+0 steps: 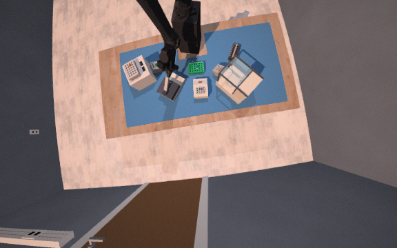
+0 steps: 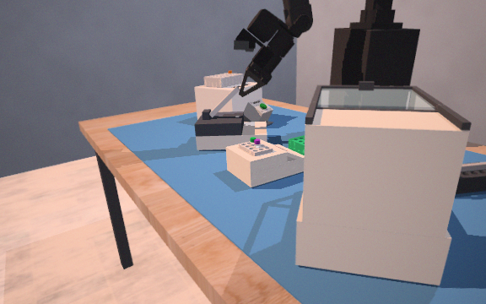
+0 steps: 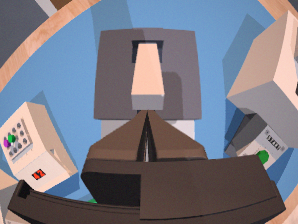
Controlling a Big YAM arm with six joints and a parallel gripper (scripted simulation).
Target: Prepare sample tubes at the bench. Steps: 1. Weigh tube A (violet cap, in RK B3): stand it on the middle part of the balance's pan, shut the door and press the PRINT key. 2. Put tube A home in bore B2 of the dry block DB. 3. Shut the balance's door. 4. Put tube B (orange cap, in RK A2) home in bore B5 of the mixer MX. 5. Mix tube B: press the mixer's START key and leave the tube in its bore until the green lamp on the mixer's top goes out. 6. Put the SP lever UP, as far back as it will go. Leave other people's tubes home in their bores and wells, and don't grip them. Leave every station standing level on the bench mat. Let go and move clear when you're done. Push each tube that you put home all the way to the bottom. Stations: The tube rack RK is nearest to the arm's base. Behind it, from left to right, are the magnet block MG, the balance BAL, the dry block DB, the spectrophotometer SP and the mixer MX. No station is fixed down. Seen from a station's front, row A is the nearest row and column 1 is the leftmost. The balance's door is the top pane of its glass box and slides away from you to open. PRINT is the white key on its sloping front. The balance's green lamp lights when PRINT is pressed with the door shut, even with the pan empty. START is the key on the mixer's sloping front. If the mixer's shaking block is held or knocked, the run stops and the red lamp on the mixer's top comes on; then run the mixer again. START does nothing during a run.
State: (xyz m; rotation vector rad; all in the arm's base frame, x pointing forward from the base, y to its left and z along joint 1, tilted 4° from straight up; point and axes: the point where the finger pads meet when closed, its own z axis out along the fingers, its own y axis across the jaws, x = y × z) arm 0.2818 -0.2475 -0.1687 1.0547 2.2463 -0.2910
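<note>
The robot's closed jaws (image 1: 169, 75) (image 2: 241, 94), gripping nothing, are at the free end of the spectrophotometer's raised, slanting pale lever (image 1: 166, 84) (image 2: 224, 103) (image 3: 148, 72).

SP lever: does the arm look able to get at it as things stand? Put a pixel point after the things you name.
Probably yes. The lever (image 1: 165, 84) (image 2: 225, 102) (image 3: 148, 75) slants up, its free end right by the tips of the shut gripper (image 1: 169, 75) (image 2: 241, 94) (image 3: 147, 113), with nothing seen between them.

On my wooden table (image 1: 110, 103) (image 2: 142, 181) (image 3: 45, 32), a blue mat (image 1: 150, 114) (image 2: 184, 186) (image 3: 50, 70) carries the magnet block (image 1: 234, 51) (image 2: 479, 182) and balance (image 1: 253, 83) (image 2: 378, 177) toward the left edge, green rack (image 1: 196, 71) (image 2: 297, 144) nearest my base's edge, dry block (image 1: 200, 96) (image 2: 243, 169) (image 3: 42, 140) and spectrophotometer (image 1: 171, 91) (image 2: 219, 127) (image 3: 112, 75) between, mixer (image 1: 145, 78) (image 2: 215, 99) (image 3: 265, 75) toward the right edge.
</note>
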